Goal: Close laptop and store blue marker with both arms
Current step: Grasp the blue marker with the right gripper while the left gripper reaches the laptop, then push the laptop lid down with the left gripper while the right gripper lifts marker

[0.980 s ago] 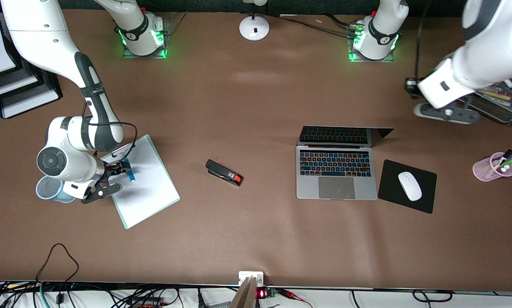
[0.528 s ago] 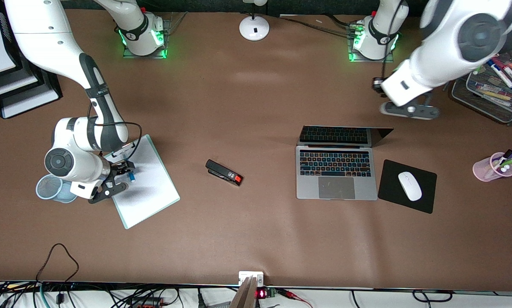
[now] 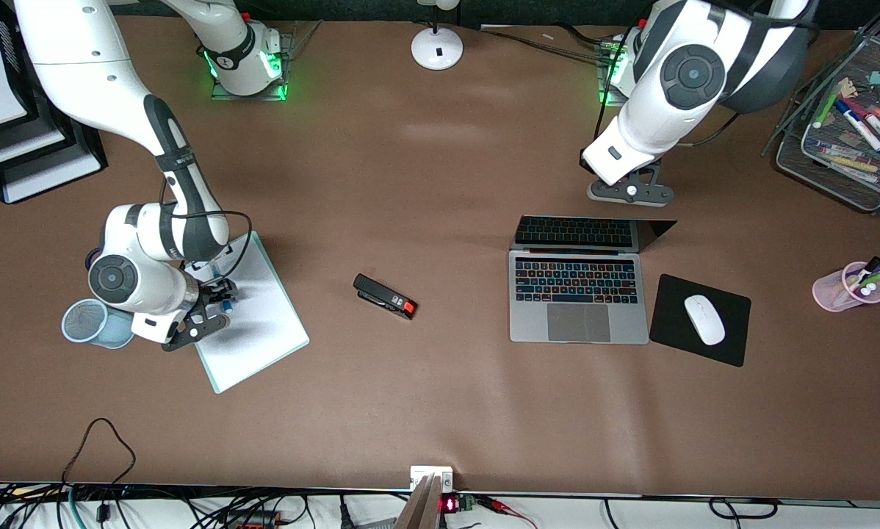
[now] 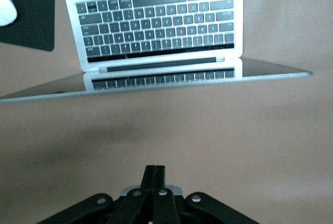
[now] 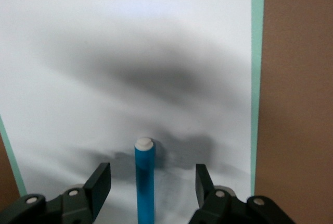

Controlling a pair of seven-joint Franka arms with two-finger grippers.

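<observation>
The blue marker [image 5: 144,182] lies on the white sheet of a green-edged clipboard [image 3: 260,330] toward the right arm's end of the table, its white end pointing away from the wrist. My right gripper [image 5: 152,176] is open low over the sheet, with one finger [image 5: 101,181] on each side of the marker and a gap on both sides. In the front view the right gripper [image 3: 217,300] covers most of the marker [image 3: 226,301]. The silver laptop [image 3: 578,308] stands open with lit keys. My left gripper [image 3: 629,192] is shut and empty over bare table by the lid's top edge [image 4: 156,86].
A black stapler [image 3: 385,296] lies mid-table. A white mouse [image 3: 704,319] on a black mouse pad [image 3: 671,323] sits beside the laptop. A pink pen cup [image 3: 848,290] and a mesh marker tray [image 3: 844,165] are at the left arm's end. A blue mesh cup [image 3: 87,323] stands by the clipboard.
The left arm has swung in from its end of the table to the laptop's lid. The right gripper has shifted slightly along the clipboard and its fingers have narrowed around the marker.
</observation>
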